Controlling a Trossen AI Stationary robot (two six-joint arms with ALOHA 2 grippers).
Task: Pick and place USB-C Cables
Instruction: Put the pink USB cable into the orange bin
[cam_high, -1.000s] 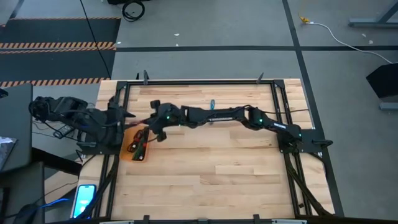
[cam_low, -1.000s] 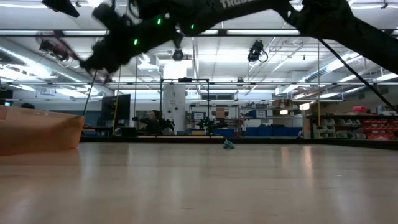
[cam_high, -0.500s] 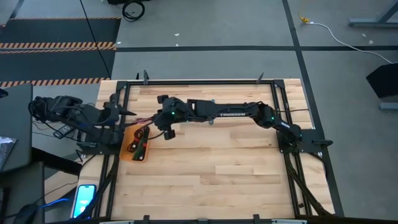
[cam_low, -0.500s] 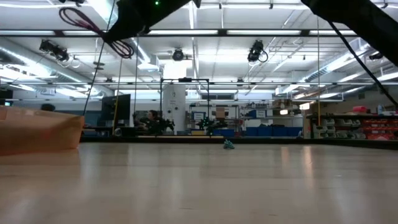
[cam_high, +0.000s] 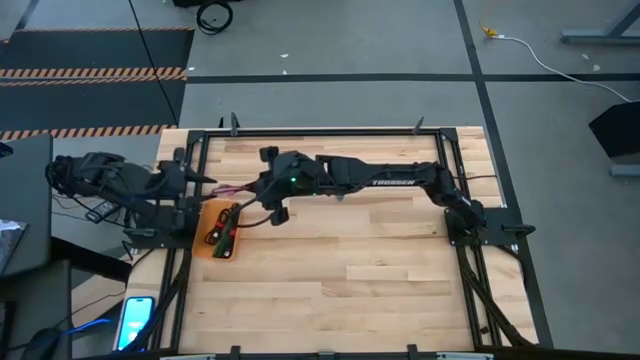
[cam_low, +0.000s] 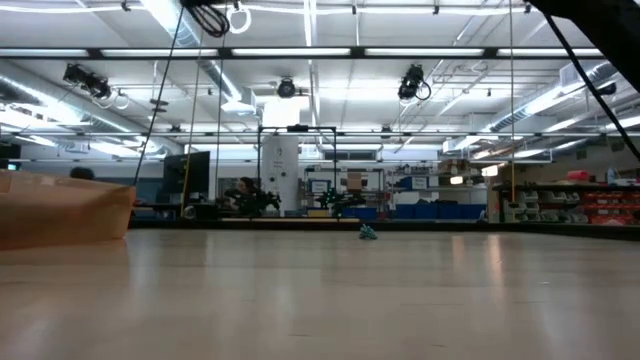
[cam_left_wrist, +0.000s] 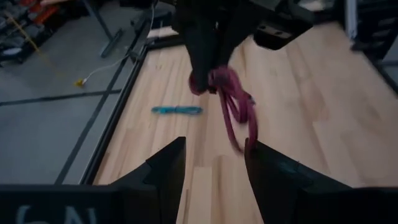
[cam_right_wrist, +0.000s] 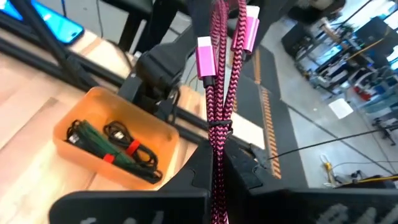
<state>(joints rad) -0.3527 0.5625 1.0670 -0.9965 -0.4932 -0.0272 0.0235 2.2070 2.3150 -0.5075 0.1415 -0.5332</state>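
My right gripper (cam_high: 254, 190) reaches across to the table's left part, high above the wood, and is shut on the maroon braided cable (cam_high: 230, 188). The cable's pink plugs (cam_right_wrist: 204, 57) stick out past the fingers. The orange tray (cam_high: 200, 242) lies just below and holds a green cable (cam_right_wrist: 93, 142) and a black coil with a red tie (cam_right_wrist: 127, 148). A teal cable (cam_left_wrist: 177, 110) lies flat on the wood near the far edge. My left gripper (cam_left_wrist: 214, 146) waits open at the table's left edge, facing the right gripper (cam_left_wrist: 208, 73). My right gripper pinches the maroon cable bundle (cam_right_wrist: 217, 163) between its two fingers, behind the dark band round the bundle (cam_right_wrist: 219, 127). The strands run along the fingers and out past their tips. The bundle is lifted clear and its long strands (cam_left_wrist: 244, 115) stick out ahead of the fingers.
A black metal frame (cam_high: 320, 131) runs around the table top. The tray (cam_low: 60, 210) stands near the left edge beside the left arm's base. Bare wood stretches across the middle, near and right parts. A phone (cam_high: 136, 318) sits off the near left corner.
My right gripper has risen with the maroon cable, climbing out of the low view's top edge, where only the cable's loops still show. The arm has drawn back to the right, away from the tray. The cable has gone up with it, still sticking out ahead of the fingers.
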